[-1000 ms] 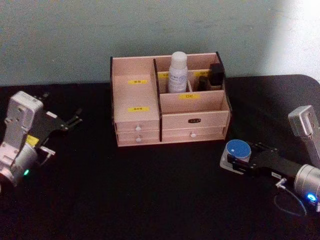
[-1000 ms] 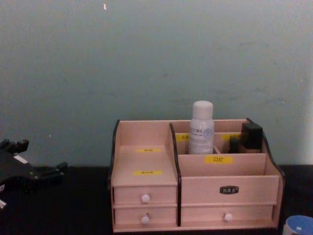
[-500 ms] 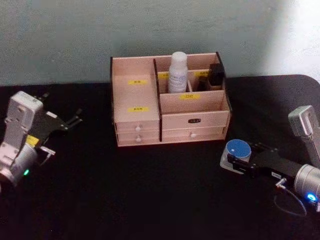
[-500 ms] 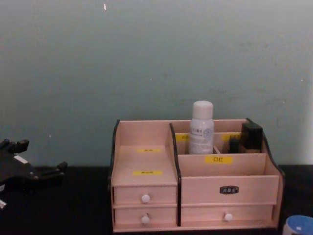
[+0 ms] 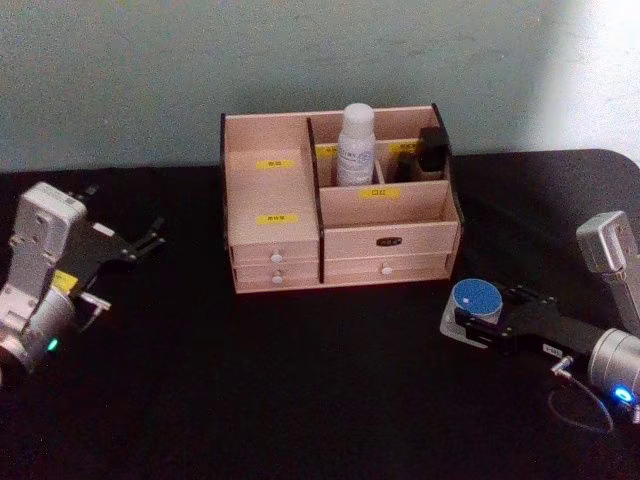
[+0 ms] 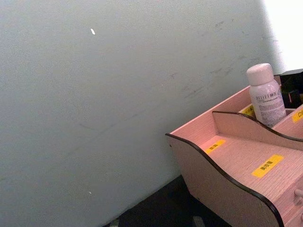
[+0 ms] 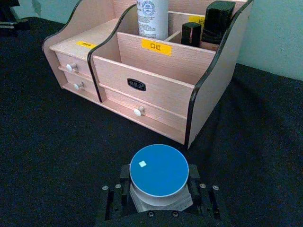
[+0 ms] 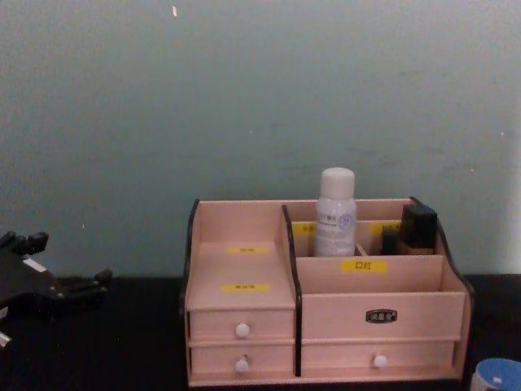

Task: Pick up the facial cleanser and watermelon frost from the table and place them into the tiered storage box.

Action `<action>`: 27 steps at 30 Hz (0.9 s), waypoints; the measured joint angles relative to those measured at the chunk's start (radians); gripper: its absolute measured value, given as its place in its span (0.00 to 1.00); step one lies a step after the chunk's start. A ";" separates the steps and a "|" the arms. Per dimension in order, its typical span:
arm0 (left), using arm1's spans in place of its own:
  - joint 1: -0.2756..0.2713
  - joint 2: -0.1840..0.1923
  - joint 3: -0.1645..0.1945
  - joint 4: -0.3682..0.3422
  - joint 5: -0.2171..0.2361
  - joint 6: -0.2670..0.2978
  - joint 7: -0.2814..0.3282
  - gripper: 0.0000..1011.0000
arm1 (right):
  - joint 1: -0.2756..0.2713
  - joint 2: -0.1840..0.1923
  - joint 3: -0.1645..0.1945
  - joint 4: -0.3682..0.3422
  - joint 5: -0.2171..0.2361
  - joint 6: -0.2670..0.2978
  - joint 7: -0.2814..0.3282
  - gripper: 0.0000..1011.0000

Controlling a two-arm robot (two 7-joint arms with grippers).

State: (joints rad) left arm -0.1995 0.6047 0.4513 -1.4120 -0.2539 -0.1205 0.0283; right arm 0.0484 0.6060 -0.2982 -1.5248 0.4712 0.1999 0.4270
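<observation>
Wooden box with yellow labels and white-knobbed drawers is set at the back of the black worktop. White bottle, round-capped with bluish print, is stood upright in a rear compartment, with black containers in the next one. Squat blue-lidded jar is clamped in the right end effector, near the box's front right corner. Left end effector is parked far left, spread apart, empty.

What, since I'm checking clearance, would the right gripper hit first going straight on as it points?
Past the blue-lidded glass jar at the right gripper, probably the light wooden storage box, near its lower front right corner; depth is uncertain.
</observation>
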 joint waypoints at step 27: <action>0.000 0.000 0.000 0.000 0.000 0.000 0.000 0.99 | 0.018 0.024 -0.025 -0.056 0.041 -0.024 0.068 0.72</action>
State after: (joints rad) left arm -0.1995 0.6047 0.4514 -1.4120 -0.2539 -0.1205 0.0283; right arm 0.0661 0.6304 -0.3228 -1.5804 0.5125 0.1757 0.4954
